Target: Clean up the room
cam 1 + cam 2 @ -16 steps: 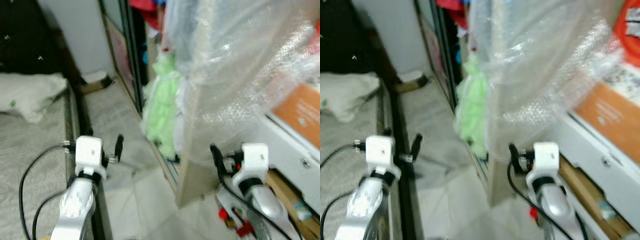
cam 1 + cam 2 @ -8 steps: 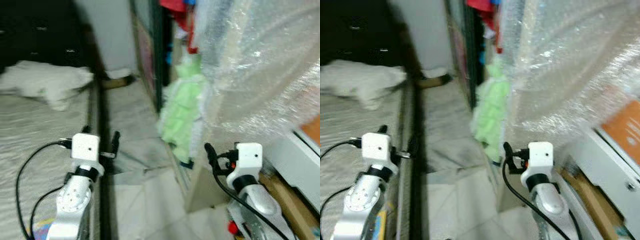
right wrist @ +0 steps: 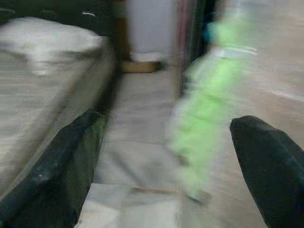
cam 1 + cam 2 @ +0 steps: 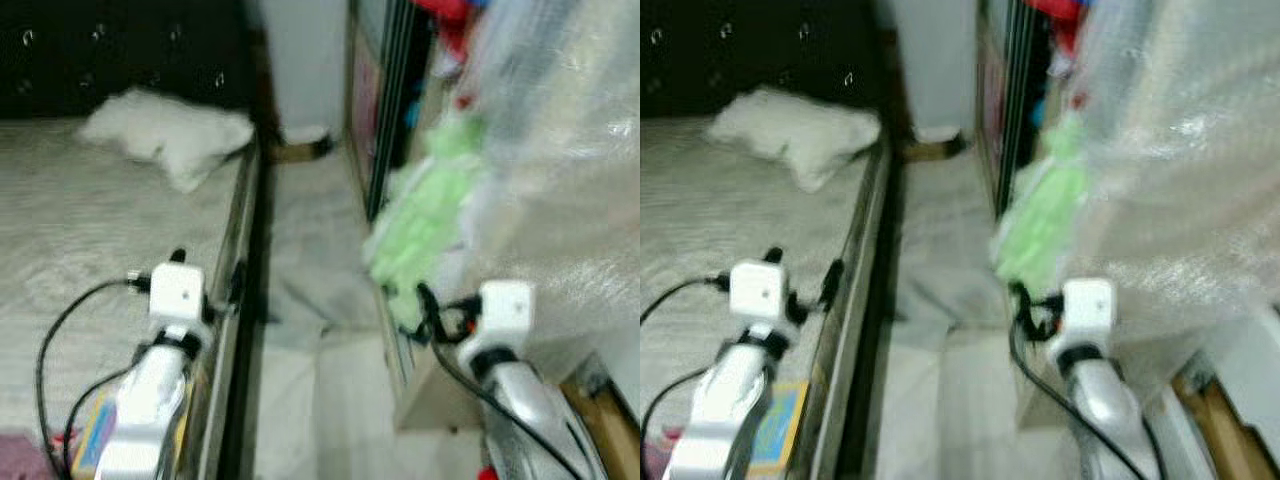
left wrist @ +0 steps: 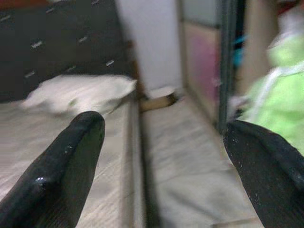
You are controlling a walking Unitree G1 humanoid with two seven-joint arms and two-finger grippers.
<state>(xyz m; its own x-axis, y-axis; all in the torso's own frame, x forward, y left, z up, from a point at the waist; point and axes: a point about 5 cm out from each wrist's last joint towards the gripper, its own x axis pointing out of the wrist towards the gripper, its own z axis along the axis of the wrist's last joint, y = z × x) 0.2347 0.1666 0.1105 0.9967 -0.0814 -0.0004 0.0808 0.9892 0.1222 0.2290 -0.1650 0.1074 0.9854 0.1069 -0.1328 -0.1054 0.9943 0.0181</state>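
A bed (image 4: 90, 230) with a grey quilt lies on my left, with a white pillow (image 4: 170, 125) at its head against a dark headboard. A light green garment (image 4: 425, 215) hangs at the open wardrobe on my right. A narrow strip of pale floor (image 4: 310, 260) runs between them. My left gripper (image 4: 208, 272) is held over the bed's edge, open and holding nothing. My right gripper (image 3: 166, 159) hovers near the green garment, fingers wide apart and holding nothing. All views are blurred.
A big thing wrapped in bubble wrap (image 4: 570, 150) stands close on my right, above a pale board (image 4: 430, 400). A white column (image 4: 300, 60) and a brown object (image 4: 298, 151) stand at the far end of the floor strip. A colourful flat item (image 4: 775, 425) lies on the bed by my left arm.
The whole picture has swung left, so the bed and pillow take up more of it and the wrapped thing less. Both arms hold the same pose, grippers still open.
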